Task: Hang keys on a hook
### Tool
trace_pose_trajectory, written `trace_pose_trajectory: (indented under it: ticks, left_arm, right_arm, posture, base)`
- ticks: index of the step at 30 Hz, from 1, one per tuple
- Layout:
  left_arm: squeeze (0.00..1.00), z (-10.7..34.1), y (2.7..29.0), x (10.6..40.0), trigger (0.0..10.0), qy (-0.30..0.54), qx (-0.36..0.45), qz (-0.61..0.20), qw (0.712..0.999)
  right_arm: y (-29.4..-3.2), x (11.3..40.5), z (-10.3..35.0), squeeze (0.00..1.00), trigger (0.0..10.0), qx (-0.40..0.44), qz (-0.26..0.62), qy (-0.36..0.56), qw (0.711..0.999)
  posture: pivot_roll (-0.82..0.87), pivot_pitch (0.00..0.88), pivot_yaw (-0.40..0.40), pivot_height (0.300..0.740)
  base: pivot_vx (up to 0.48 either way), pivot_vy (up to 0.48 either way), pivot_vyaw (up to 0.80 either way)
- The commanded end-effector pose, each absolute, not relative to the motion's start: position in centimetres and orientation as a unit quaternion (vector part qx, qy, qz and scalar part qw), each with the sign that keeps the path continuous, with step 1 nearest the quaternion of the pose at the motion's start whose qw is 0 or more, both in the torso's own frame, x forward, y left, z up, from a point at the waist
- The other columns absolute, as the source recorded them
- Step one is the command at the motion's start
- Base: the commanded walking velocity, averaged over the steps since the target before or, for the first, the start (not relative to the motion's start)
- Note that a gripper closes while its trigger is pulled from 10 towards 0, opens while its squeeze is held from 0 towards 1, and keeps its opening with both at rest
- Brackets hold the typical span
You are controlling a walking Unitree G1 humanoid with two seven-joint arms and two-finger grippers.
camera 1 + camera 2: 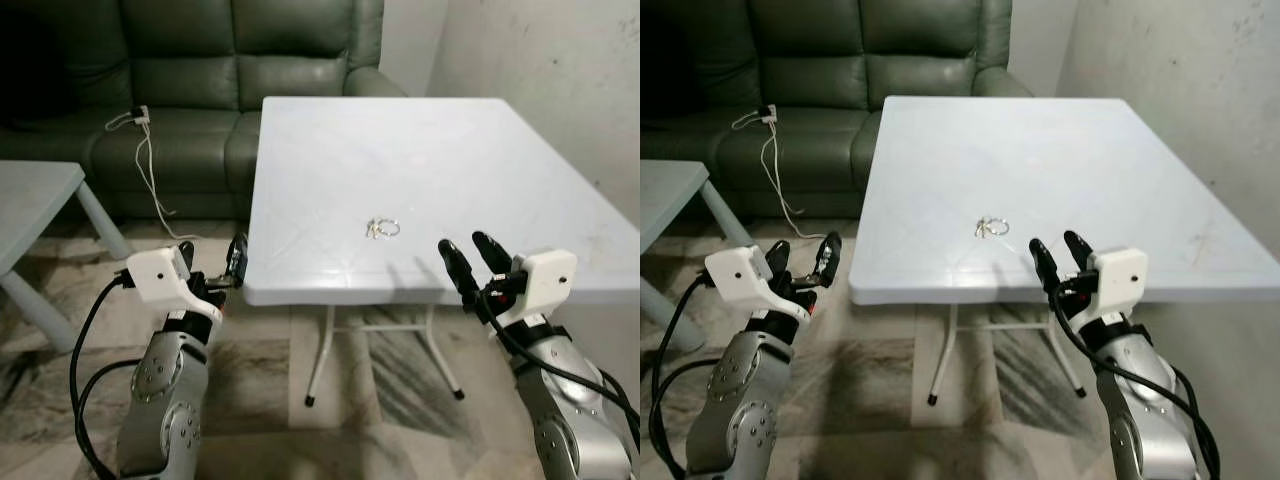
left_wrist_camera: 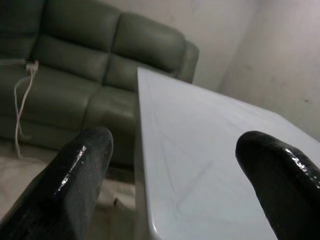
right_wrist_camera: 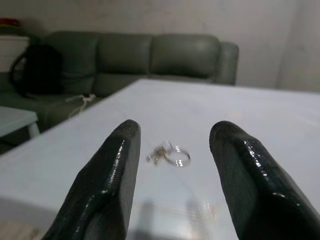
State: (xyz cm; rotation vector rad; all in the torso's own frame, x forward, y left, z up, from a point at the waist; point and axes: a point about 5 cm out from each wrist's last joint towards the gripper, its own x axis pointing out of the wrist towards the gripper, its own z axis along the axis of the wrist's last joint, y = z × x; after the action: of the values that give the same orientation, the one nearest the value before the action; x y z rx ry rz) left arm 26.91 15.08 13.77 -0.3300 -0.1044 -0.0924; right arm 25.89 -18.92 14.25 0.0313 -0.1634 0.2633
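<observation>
The keys [image 1: 382, 228] lie on a ring near the front edge of the white table [image 1: 430, 150], a little left of the table's middle, touching nothing else. The right gripper [image 1: 472, 256] hovers just over the table's front edge, to the right of the keys and apart from them, its two black fingers spread wide and empty; in the right wrist view the keys [image 3: 168, 154] sit on the tabletop ahead, framed between the two fingers [image 3: 112, 170]. The left gripper [image 1: 213, 264] is held beside the table's front left corner, off the tabletop, fingers wide apart and holding nothing; its wrist view looks along the table's left edge [image 2: 142, 165] toward a green sofa [image 2: 75, 65]. The sofa [image 1: 200, 80] stands behind the table, with a white cable [image 1: 145, 165] draped over its seat. A second pale table [image 1: 35, 205] stands at the far left.
</observation>
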Motion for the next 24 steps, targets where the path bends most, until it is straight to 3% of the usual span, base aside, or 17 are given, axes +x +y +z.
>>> trace_pose_trajectory:
  ticks: [1, 15, 24]
  left_arm:
    - [0.00, 14.11, 15.07, 26.94, 10.0, -0.056, -0.157, -0.048, 0.985]
    - [0.00, 13.87, 14.91, 27.03, 10.0, -0.041, -0.164, -0.050, 0.984]
    - [0.00, 13.87, 14.90, 27.00, 10.0, -0.041, -0.166, -0.048, 0.984]
  right_arm:
    - [-18.74, 25.94, 14.64, 0.00, 10.0, 0.017, 0.138, -0.087, 0.986]
    - [-18.64, 25.93, 14.39, 0.00, 10.0, 0.015, 0.155, -0.078, 0.985]
    - [-18.43, 25.86, 14.38, 0.00, 10.0, 0.014, 0.166, -0.075, 0.983]
  posture:
    - [-0.01, 0.019, -0.043, 0.740]
    - [0.00, 0.012, -0.046, 0.740]
    - [0.00, 0.006, -0.047, 0.740]
  base:
    - [0.000, 0.000, 0.00]
    - [0.000, 0.000, 0.00]
    - [0.242, 0.000, 0.00]
